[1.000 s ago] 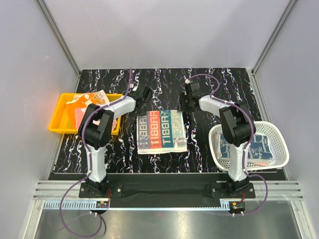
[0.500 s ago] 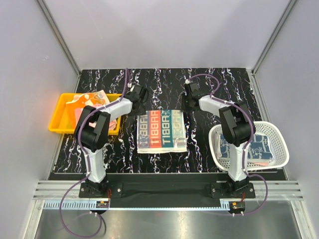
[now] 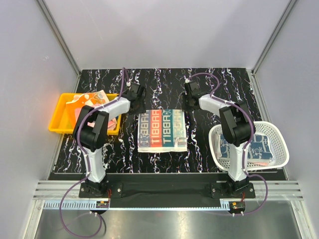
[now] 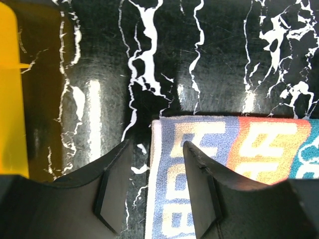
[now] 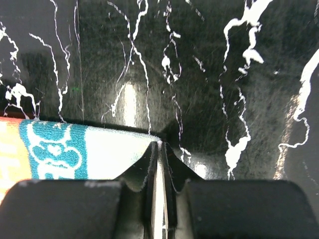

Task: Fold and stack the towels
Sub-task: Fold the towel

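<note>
Right, on my top view the printed towel (image 3: 162, 132) lies spread flat in the middle of the black marbled table (image 3: 164, 79), between the two arms. Its stripes of blue-grey, orange, teal and white carry large letters. Both arms reach to its far edge, one at each far corner.

My left wrist camera shows the left gripper (image 4: 157, 144) with its jaws standing well apart and nothing between them. The far left corner of the towel sits just ahead of the gap. One finger (image 4: 117, 184) is over bare table beside the towel's left edge, and the other finger (image 4: 202, 189) is over the blue-grey stripe. I cannot tell whether either finger touches the cloth.

On the right wrist camera the right gripper (image 5: 159, 145) has its jaws drawn almost together. Their tips meet at the towel's white far right corner, and a thin sliver of white shows between them, so I read it as a pinch on that corner. The corner lies low against the table.

The yellow tray (image 3: 57, 117) sits at the left side of the table with orange and pink towels (image 3: 87, 99) in it. The white mesh basket (image 3: 281, 144) is at the right, with blue printed towels (image 3: 256, 147) inside.
</note>
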Controlling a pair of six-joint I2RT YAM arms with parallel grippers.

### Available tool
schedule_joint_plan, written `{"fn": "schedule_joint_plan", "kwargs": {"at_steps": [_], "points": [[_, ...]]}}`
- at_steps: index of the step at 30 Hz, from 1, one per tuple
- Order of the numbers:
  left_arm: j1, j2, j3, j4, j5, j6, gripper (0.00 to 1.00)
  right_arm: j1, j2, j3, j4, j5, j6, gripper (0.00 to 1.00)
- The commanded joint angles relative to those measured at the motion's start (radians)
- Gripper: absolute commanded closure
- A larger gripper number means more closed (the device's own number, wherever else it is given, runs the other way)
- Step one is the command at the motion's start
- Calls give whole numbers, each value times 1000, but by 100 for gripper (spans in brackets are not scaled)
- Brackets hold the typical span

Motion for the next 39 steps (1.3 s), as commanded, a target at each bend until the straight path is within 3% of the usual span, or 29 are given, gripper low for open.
{"fn": "schedule_joint_plan", "kwargs": {"at_steps": [1, 9, 35, 39], "points": [[11, 17, 26, 52, 41, 3, 50, 4, 20, 58, -12, 48, -34, 89], [31, 60, 35, 101, 99, -6, 51, -6, 48, 84, -13, 36, -68, 89], [76, 65, 35, 236, 167, 13, 72, -36, 66, 113, -15, 11, -79, 93], [77, 73, 47, 237, 178, 21, 86, -37, 66, 116, -12, 5, -74, 94]]}}
